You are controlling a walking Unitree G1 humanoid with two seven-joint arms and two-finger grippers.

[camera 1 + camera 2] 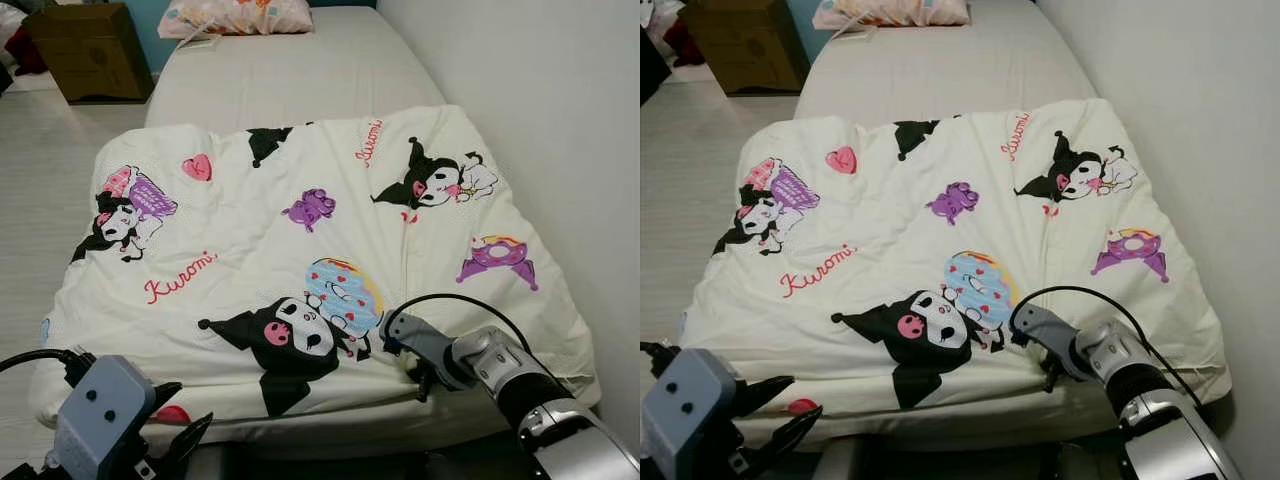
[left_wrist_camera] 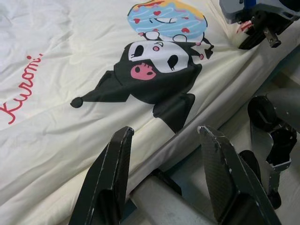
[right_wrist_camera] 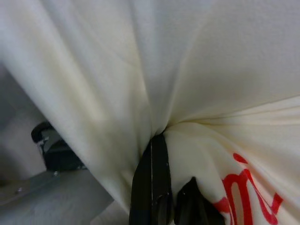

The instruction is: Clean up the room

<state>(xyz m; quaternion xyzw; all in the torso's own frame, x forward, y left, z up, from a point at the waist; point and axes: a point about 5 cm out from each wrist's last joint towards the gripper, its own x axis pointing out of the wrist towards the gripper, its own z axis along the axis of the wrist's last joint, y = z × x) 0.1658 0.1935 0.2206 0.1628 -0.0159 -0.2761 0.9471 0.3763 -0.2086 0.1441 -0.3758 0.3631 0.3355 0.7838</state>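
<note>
Cream duvet [image 1: 300, 250] with cartoon prints and red lettering lies folded over the near half of the bed [image 1: 290, 70], the far half showing bare mattress sheet. Right gripper [image 1: 420, 375] is at the duvet's near edge, right of centre, just right of the black-and-white character print; in the right wrist view its fingers [image 3: 152, 187] are pinched together on a bunch of the cream fabric, cloth gathering into folds at the pinch point. Left gripper [image 2: 164, 178] is near the duvet's near-left corner, fingers [image 2: 112, 173] spread apart with nothing between them, hovering just off the bed's edge; left wrist view looks across the duvet toward the character print and has the right gripper at the far side on the fabric edge. Black cable loops from the right arm over the duvet. Pillow [image 1: 240, 15] with a patterned cover sits at the head of the bed. Brown cardboard box stands on the floor left of the bed head. White wall [image 1: 540, 100] runs along the bed's right side. Pale floor [image 1: 50, 180] on the left.
</note>
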